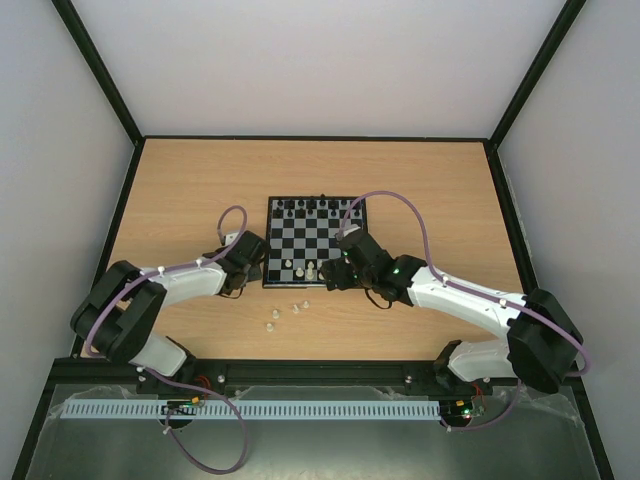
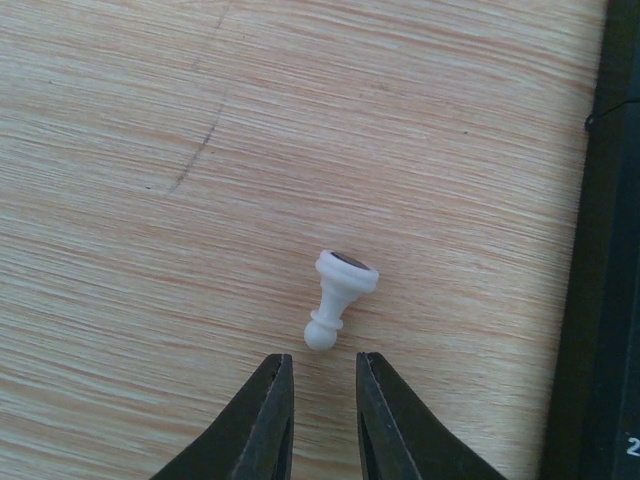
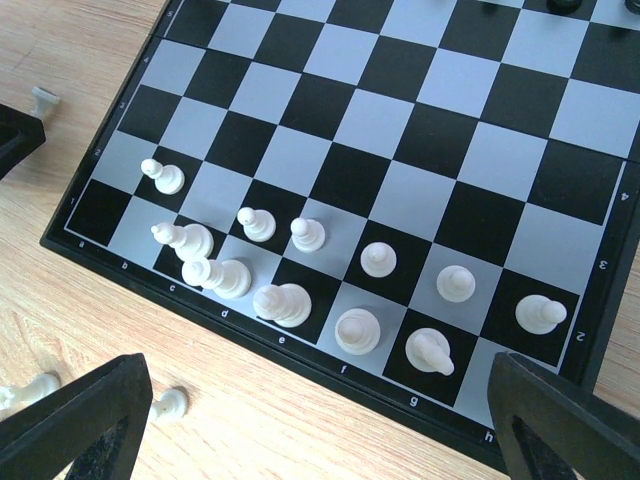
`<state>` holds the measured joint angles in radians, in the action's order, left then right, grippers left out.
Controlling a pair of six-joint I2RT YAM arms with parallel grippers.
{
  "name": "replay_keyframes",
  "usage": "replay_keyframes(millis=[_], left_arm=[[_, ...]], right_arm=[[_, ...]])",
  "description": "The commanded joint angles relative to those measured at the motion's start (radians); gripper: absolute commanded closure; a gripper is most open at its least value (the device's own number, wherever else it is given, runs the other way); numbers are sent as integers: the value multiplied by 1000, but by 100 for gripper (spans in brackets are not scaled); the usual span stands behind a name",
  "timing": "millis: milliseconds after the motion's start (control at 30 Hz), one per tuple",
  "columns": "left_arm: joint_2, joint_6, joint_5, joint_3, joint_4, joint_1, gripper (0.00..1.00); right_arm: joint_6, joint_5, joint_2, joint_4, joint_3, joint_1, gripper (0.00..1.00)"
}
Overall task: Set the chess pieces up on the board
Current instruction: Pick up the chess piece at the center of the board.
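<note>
1. Nearest, on the wooden table point(image 1: 340, 335) short of the chessboard point(image 1: 315, 240): four loose white chessmen point(image 1: 275, 313), well apart from both arms, with open wood all round them.
2. Left gripper point(image 2: 322, 400) low over the wood, just beside the board's left edge. Fingers point(image 2: 270, 425) drawn nearly together with a narrow gap between, nothing pinched.
3. Just beyond those tips and not touching them: one white pawn point(image 2: 340, 298) lying on its side, dark-centred base turned up and away. Board's black rim point(image 2: 600, 250) off to the right, bare wood on every other side.
4. Right gripper point(image 3: 315, 400) over the board's near edge. Fingers point(image 3: 90, 420) spread wide, nothing between them.
5. On the board's near ranks: larger white pieces point(image 3: 283, 303) along the nearest row, white pawns point(image 3: 378, 259) on the squares just behind. Cannot tell whether the leftmost ones lean.
6. Open squares across the middle of the board.
7. Black chessmen point(image 1: 310, 205) lined along the far rank.
8. Purple cable point(image 1: 385, 200) of the right arm looping above the board's far right corner.
9. Beyond the board: plain wood up to the black frame point(image 1: 310, 138) at the table's far edge.
</note>
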<state>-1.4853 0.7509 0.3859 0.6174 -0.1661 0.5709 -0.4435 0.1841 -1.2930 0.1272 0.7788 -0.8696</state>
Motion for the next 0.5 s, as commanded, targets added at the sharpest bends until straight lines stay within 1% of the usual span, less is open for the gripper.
replay_keyframes(millis=[0, 467], left_arm=[[-26, -4, 37, 8, 9, -7, 81], [-61, 2, 74, 35, 3, -7, 83]], right_arm=[[16, 4, -12, -1, 32, 3, 7], [16, 1, -15, -1, 32, 4, 7]])
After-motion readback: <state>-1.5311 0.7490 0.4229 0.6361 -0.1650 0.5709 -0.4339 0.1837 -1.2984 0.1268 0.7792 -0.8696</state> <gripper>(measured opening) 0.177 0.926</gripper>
